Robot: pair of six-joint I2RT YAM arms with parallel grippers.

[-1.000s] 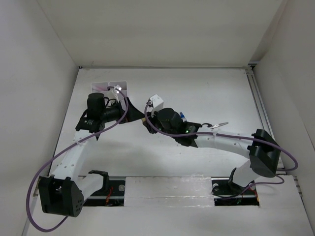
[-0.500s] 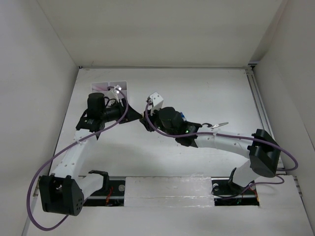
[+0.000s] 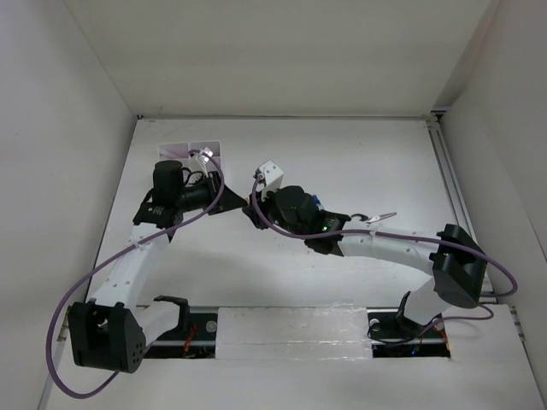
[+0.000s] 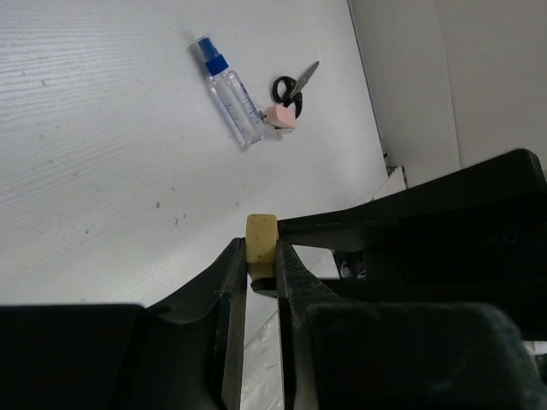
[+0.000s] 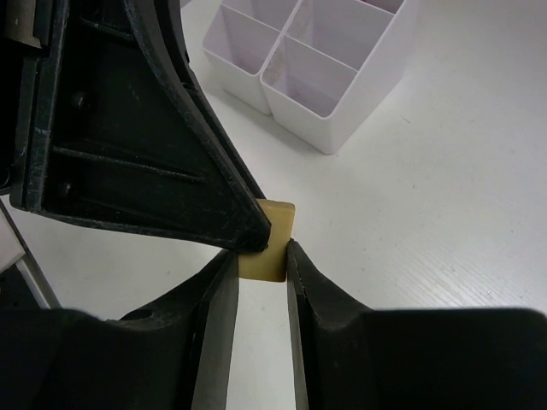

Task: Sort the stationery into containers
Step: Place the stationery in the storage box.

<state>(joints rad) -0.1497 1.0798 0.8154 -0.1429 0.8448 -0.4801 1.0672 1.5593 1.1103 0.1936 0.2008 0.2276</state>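
A tan eraser (image 4: 261, 242) is pinched between the fingertips of my left gripper (image 4: 261, 263), which is shut on it. The same eraser (image 5: 275, 229) also sits between the tips of my right gripper (image 5: 261, 256), whose fingers lie against both its sides. The two grippers meet tip to tip above the table (image 3: 243, 203), just right of the white organiser tray (image 3: 192, 151). The tray's compartments (image 5: 325, 60) in the right wrist view show nothing inside. A blue-capped clear bottle (image 4: 231, 90), black-handled scissors (image 4: 293, 84) and a pink eraser (image 4: 280, 117) lie together on the table.
The scissors (image 3: 377, 219) lie beside my right forearm, and the bottle's blue cap (image 3: 316, 202) peeks out behind the right wrist. White walls enclose the table (image 3: 342, 154) on the left, back and right. A purple cable loops from each arm.
My left gripper has closed onto the tan eraser that the right gripper holds. Both wrists have shifted only slightly.
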